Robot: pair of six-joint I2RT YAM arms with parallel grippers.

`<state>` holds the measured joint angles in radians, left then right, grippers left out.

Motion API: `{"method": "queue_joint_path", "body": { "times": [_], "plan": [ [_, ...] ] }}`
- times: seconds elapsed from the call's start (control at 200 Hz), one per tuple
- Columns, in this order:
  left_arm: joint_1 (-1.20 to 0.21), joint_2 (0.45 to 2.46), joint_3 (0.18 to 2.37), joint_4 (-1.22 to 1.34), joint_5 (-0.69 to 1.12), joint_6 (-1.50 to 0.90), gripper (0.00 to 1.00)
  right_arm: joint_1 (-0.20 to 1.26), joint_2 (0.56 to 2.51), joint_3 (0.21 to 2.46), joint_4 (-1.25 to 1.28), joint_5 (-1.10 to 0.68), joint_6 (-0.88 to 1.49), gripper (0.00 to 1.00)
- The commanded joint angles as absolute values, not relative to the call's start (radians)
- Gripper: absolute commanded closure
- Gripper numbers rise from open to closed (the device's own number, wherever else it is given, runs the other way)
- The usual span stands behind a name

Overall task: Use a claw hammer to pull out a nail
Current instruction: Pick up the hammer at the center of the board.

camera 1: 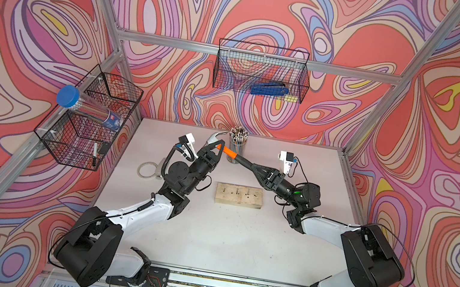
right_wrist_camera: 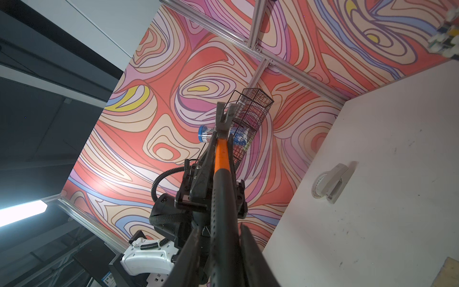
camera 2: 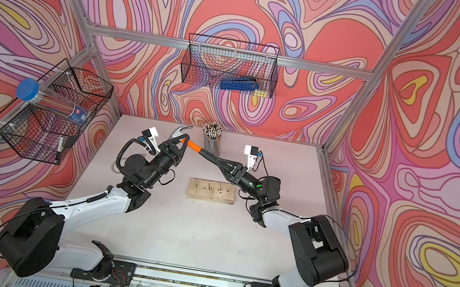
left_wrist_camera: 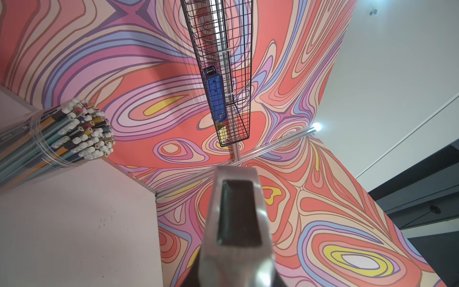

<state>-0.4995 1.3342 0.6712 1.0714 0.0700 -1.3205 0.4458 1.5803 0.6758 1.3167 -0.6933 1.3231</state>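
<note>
The claw hammer hangs in the air above the back of the table, silver head to the left, orange neck and black handle running right. My left gripper is shut on it at the neck just below the head. My right gripper is shut round the black handle, its fingers lying along both sides. The claw points away from the right wrist. Nearer the front, a wooden block lies flat with a few nails standing in it, in both top views.
A clear cup of pencils stands right behind the hammer. A white tape dispenser lies left of my left arm. Wire baskets hang on the back wall and the left wall, holding a blue tool and a blue-capped tube.
</note>
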Motion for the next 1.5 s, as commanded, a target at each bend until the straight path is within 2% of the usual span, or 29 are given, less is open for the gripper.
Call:
{"method": "queue_joint_path", "body": {
  "times": [0.0,0.15,0.341,0.426,0.501,0.666,0.826,1.137,1.342,1.492],
  "plan": [
    [-0.507,1.338,0.672,1.256,0.063,-1.345,1.00,0.450,1.577,0.700,1.354,-0.681,1.335,0.78],
    [-0.512,1.339,0.663,1.261,0.060,-1.348,1.00,0.451,1.567,0.701,1.343,-0.672,1.326,0.90],
    [-0.513,1.331,0.654,1.254,0.068,-1.351,1.00,0.451,1.538,0.701,1.272,-0.653,1.279,1.00],
    [-0.513,1.321,0.641,1.238,0.062,-1.353,0.74,0.451,1.516,0.703,1.233,-0.649,1.248,1.00],
    [-0.512,1.313,0.624,1.241,0.052,-1.356,0.55,0.450,1.495,0.701,1.209,-0.647,1.230,1.00],
    [-0.513,1.293,0.585,1.238,0.046,-1.357,0.40,0.450,1.432,0.712,1.110,-0.634,1.164,1.00],
    [-0.512,1.260,0.542,1.203,0.048,-1.356,0.30,0.449,1.359,0.734,0.982,-0.628,1.080,1.00],
    [-0.488,1.090,0.430,0.970,0.077,-1.290,0.24,0.416,1.246,0.778,0.771,-0.633,0.978,1.00],
    [-0.373,0.957,0.524,0.571,0.275,-1.133,0.17,0.364,1.201,0.860,0.548,-0.732,0.898,1.00],
    [-0.293,0.979,0.669,0.341,0.489,-1.002,0.14,0.325,1.167,0.915,0.378,-0.812,0.831,1.00]
  ]
}}
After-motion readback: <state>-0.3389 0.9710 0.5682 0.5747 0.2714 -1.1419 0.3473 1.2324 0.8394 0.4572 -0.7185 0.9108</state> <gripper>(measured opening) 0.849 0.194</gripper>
